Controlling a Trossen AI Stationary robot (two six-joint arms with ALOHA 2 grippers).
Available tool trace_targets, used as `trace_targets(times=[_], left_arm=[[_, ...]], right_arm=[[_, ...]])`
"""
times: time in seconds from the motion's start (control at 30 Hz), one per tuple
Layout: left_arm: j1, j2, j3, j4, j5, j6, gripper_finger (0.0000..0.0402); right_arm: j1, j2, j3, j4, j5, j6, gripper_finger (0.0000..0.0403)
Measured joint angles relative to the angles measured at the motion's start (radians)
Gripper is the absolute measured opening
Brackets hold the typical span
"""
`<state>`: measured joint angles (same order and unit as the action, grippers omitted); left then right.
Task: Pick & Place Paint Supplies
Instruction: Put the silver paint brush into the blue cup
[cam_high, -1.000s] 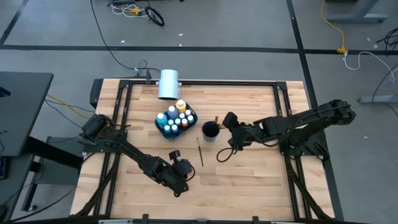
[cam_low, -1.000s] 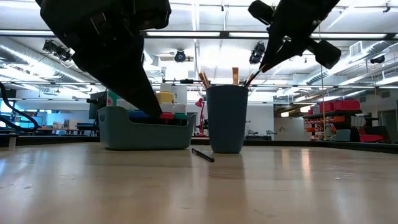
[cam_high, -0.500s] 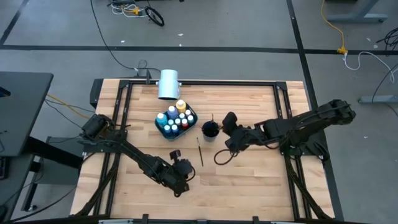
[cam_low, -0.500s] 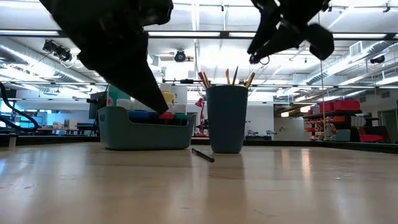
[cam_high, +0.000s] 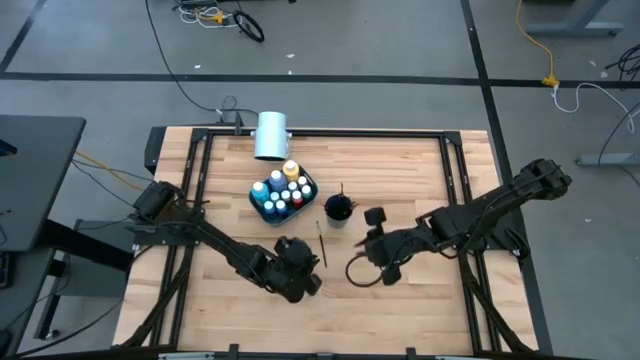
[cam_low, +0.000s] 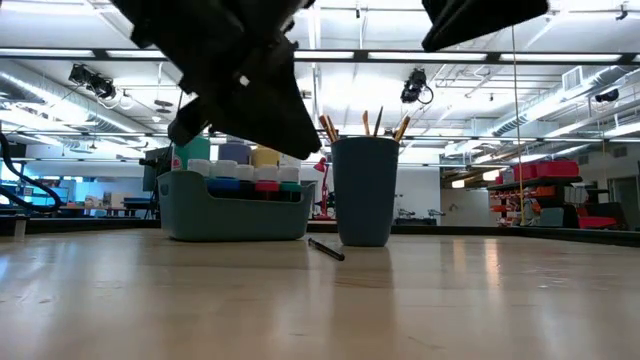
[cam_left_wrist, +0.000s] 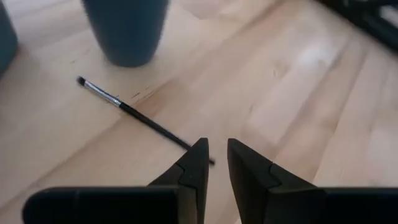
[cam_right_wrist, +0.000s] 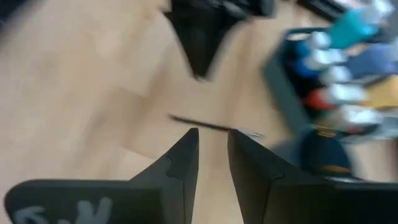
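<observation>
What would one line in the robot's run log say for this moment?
left end effector: empty, narrow gap, above loose paintbrush | right end effector: empty | cup: holds brushes | tray: holds paint bottles

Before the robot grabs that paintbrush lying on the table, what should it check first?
1. Loose paintbrush lies flat on bare wood, nothing on it: ok.
2. Left gripper is pointed at the brush's handle end: ok.
3. Left gripper's fingers spread enough for the brush: ok, a narrow gap shows.
4. Right gripper out of the way: cannot tell, it also faces the brush.
5. Cup has room for another brush: cannot tell.
6. Bottle bin clear of the brush: ok.
</observation>
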<state>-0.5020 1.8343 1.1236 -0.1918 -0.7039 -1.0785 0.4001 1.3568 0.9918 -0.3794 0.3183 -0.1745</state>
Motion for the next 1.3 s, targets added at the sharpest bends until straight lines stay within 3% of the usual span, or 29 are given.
trace_targets(times=[0.17,0.33,0.53,0.73,0.87,0.97,1.13,1.3], left_arm=[[0.048,0.0,0.0,0.0,0.001,-0.167,0.0068],[0.096,0.0,0.0,0.001,0.014,-0.158,0.0068],[0.13,0.0,-0.001,0.002,0.053,-0.136,0.0068],[0.137,0.0,0.0,-0.01,0.082,-0.093,0.0068],[0.137,0.0,0.0,-0.011,0.111,-0.092,0.0068],[0.135,0.0,0.0,-0.018,0.13,-0.093,0.0068],[0.129,0.0,0.0,-0.034,0.151,-0.105,0.0068],[0.128,0.0,0.0,-0.033,0.15,-0.118,0.0068]], right_arm=[[0.006,0.013,-0.121,0.238,-0.116,0.095,0.0089],[-0.006,0.047,-0.302,0.541,-0.122,0.057,0.0088],[-0.046,0.238,-0.384,0.841,-0.185,0.071,0.0088],[-0.057,0.477,-0.285,0.874,-0.108,0.066,0.0088],[-0.059,0.587,-0.193,0.871,-0.058,0.152,0.0088],[-0.059,0.623,-0.138,0.833,0.033,0.31,0.0088],[-0.059,0.626,-0.111,0.767,0.078,0.464,0.0088],[-0.057,0.626,-0.11,0.8,0.086,0.398,0.0088]])
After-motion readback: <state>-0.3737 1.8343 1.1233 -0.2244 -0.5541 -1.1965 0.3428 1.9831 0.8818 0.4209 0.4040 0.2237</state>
